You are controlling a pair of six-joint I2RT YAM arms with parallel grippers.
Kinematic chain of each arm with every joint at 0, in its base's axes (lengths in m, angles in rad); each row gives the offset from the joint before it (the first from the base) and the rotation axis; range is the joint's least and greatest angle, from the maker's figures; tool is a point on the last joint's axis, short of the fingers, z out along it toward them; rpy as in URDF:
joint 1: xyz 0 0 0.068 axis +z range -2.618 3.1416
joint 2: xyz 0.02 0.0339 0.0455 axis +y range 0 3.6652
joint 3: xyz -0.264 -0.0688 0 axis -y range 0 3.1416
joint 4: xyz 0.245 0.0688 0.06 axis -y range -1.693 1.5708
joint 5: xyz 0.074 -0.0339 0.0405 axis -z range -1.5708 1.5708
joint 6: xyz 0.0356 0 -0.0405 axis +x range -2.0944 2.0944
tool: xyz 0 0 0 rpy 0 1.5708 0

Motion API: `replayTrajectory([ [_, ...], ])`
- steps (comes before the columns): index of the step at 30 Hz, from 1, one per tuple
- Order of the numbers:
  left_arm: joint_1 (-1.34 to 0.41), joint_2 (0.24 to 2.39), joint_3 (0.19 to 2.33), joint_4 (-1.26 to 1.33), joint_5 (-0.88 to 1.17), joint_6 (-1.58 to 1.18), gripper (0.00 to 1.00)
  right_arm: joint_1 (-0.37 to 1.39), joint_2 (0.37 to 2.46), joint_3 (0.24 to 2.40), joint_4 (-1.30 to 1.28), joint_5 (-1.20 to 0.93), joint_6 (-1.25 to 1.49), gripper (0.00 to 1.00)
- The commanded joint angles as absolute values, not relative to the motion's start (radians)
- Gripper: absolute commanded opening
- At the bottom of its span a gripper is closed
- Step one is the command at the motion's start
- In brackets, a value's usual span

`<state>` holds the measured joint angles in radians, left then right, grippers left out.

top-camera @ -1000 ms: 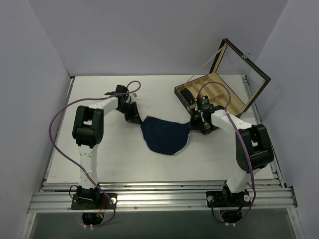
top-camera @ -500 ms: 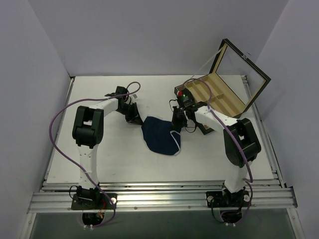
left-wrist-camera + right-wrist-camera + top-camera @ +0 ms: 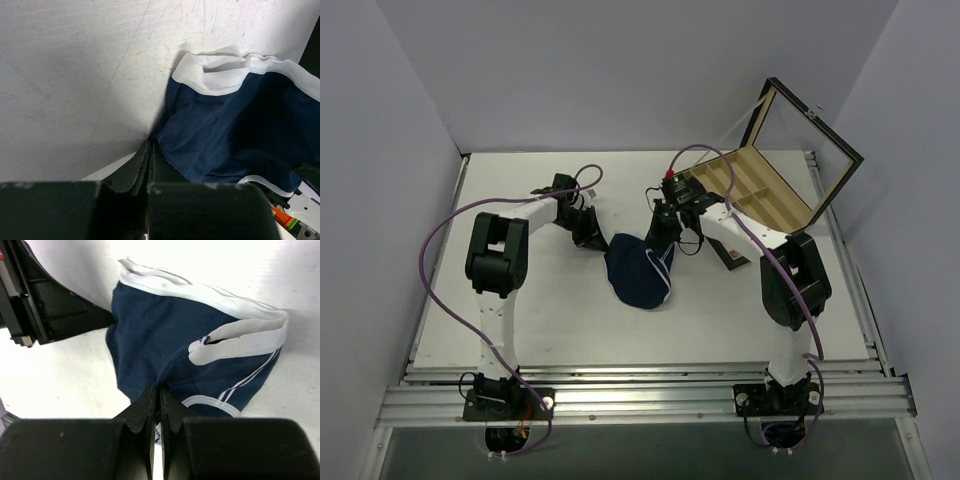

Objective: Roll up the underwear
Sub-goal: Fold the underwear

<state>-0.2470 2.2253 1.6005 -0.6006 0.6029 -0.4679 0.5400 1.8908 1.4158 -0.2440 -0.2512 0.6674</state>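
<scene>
The underwear (image 3: 635,275), dark navy with white trim, lies partly folded near the middle of the table. My left gripper (image 3: 592,237) is shut on its upper left corner and pins it low at the table; the left wrist view shows the navy cloth (image 3: 225,130) running out of the shut jaws. My right gripper (image 3: 660,238) is shut on a fold of the underwear (image 3: 200,340) and holds that edge lifted over the garment's right half. The left gripper's dark finger shows at the top left of the right wrist view (image 3: 65,315).
An open wooden divided box (image 3: 765,190) with a glass lid stands at the back right, just behind my right arm. Purple cables loop over both arms. White walls close in the table on the left, back and right.
My right gripper has carried the underwear's right edge leftward and up over the garment, folding it narrower. The left gripper has stayed in place on the upper left corner.
</scene>
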Motion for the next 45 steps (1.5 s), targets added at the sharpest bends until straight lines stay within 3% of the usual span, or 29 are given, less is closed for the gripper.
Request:
replayTrajectory([
  [1, -0.252, 2.180, 1.612, -0.577, 0.611, -0.460, 0.02, 0.569, 1.931, 1.480, -0.262, -0.250, 0.706, 0.00],
  [27, -0.255, 2.180, 1.629, -0.611, 0.601, -0.462, 0.03, 0.692, 2.223, 1.764, -0.262, -0.226, 0.732, 0.00],
  [28, -0.255, 2.180, 1.629, -0.617, 0.601, -0.460, 0.04, 0.695, 2.230, 1.767, -0.258, -0.227, 0.732, 0.00],
  [31, -0.253, 2.178, 1.628, -0.644, 0.588, -0.457, 0.10, 0.698, 2.235, 1.770, -0.241, -0.235, 0.735, 0.14],
  [32, -0.252, 2.177, 1.629, -0.659, 0.577, -0.457, 0.15, 0.696, 2.233, 1.769, -0.239, -0.236, 0.735, 0.20],
  [37, -0.212, 2.117, 1.638, -0.759, 0.425, -0.489, 0.37, 0.689, 2.168, 1.772, -0.270, -0.222, 0.703, 0.31],
  [40, -0.196, 2.103, 1.684, -0.782, 0.388, -0.477, 0.38, 0.677, 2.106, 1.747, -0.296, -0.233, 0.674, 0.33],
  [45, -0.204, 2.131, 1.784, -0.787, 0.538, -0.443, 0.37, 0.673, 1.955, 1.594, -0.298, -0.252, 0.657, 0.32],
])
